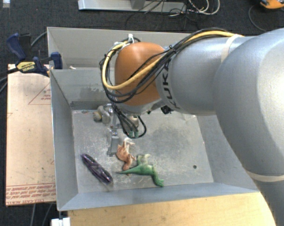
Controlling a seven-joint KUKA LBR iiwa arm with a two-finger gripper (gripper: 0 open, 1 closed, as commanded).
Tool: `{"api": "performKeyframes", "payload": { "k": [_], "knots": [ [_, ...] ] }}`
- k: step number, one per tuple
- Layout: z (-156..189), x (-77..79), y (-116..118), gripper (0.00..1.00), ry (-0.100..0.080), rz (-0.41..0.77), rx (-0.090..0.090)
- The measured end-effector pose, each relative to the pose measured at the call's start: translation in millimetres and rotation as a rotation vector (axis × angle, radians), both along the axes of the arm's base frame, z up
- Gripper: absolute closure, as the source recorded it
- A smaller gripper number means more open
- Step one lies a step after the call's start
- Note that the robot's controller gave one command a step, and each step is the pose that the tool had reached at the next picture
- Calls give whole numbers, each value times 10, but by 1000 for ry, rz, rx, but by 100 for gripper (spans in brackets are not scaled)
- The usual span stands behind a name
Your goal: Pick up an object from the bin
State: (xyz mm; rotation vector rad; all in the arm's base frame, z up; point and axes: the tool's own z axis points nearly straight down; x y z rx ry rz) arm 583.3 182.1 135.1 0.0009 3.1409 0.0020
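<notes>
Grey arm link [255,102] is closest to you, coming in from the right and covering the bin's right side. Its wrist carries the orange cover [135,74], with yellow and black cables [114,86] looped round it.

Jaws: hanging below the cover, reaching down to the floor of the bin [62,140] just left of centre. You can't tell how far open they are from this angle, and nothing is visibly held between them.

Task thing: the tan-orange toy figure [127,155] is the closest object, on the floor towards the front wall, just right of the jaws' tip. You can't tell whether they touch.

Other items you can see:
- green toy dinosaur [144,170], just in front of and to the right of the tan figure, touching or overlapping it, tail pointing left, body running towards the front wall
- purple elongated piece [96,168], flat on the floor at front-left, lying diagonally, apart from the other two
- small pale lump [103,114] at back-left, beside the wrist; unclear whether it's a loose item or robot hardware

Floor looks scuffed and dusty.
</notes>
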Motion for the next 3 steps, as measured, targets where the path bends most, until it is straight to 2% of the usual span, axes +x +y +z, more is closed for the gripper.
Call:
{"api": "performKeyframes", "payload": {
  "k": [1,2,3],
  "knots": [
    [-676,-275,-374,0,8,68,-1],
    [-653,-376,-654,100,1,9,2],
    [-653,-376,-655,100,1,9,2]
  ]
}}
